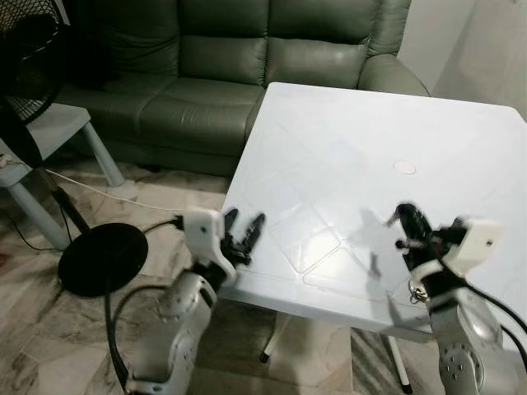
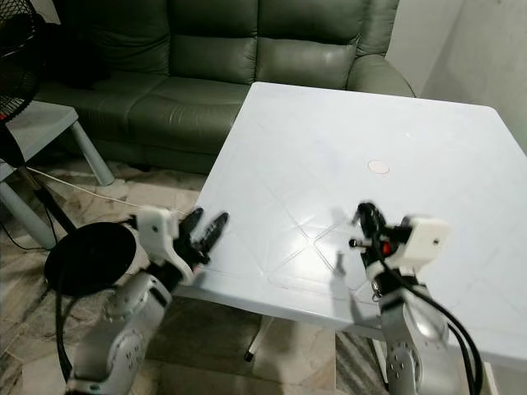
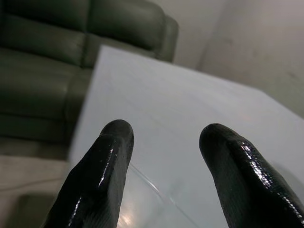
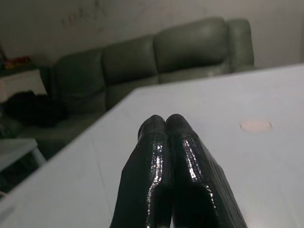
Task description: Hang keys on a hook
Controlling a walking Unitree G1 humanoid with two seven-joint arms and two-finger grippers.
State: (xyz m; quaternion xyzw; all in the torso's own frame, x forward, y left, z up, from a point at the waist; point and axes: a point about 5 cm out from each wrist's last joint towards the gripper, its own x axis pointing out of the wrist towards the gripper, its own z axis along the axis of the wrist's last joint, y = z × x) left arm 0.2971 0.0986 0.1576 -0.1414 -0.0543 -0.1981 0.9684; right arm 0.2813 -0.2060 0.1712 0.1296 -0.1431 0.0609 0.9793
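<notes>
The left gripper (image 1: 244, 229) hovers at the near left edge of the white table (image 1: 346, 148), its two black fingers (image 3: 102, 171) spread well apart with nothing between them, tips pointing out across the tabletop. The right gripper (image 1: 403, 226) is raised over the table's near right part, its fingers (image 4: 161, 161) pressed tight together; something small sticks out at the tips. Just below that wrist, at the table's front edge, hangs a small metallic cluster (image 1: 417, 292) that may be the keys, though it is too small to tell for sure, and how it is held is unclear.

The tabletop shows faint moulded lines and a bright sheen near the front. Farther out, a small round disc (image 1: 404, 167) lies on the table's right part.

On the floor to the left stands a fan (image 1: 25, 74) with a round black base (image 1: 103, 258). Next to it is a pale side table (image 1: 49, 132). Beyond the table a green sofa (image 1: 239, 58) runs along the wall.
</notes>
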